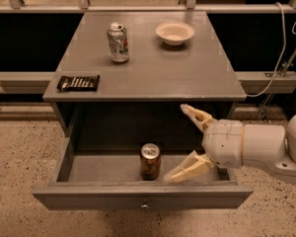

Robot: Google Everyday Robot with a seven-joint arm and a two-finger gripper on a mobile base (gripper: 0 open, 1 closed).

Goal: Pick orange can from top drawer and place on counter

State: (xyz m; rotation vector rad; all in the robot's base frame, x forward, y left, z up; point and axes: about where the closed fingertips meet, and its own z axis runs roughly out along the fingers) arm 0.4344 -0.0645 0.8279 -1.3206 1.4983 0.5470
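The orange can (150,162) stands upright in the open top drawer (138,195), near the middle and close to the drawer front. My gripper (181,142) is open, over the right part of the drawer, just right of the can and not touching it. One finger (196,115) points up-left near the counter's front edge, the other (187,169) reaches down-left into the drawer beside the can. The counter (187,73) is the grey cabinet top above the drawer.
On the counter stand a silver-white can (118,42) at the back left, a white bowl (174,32) at the back right and a dark flat packet (78,83) at the front left corner. A cable (281,58) hangs at the right. Speckled floor surrounds the cabinet.
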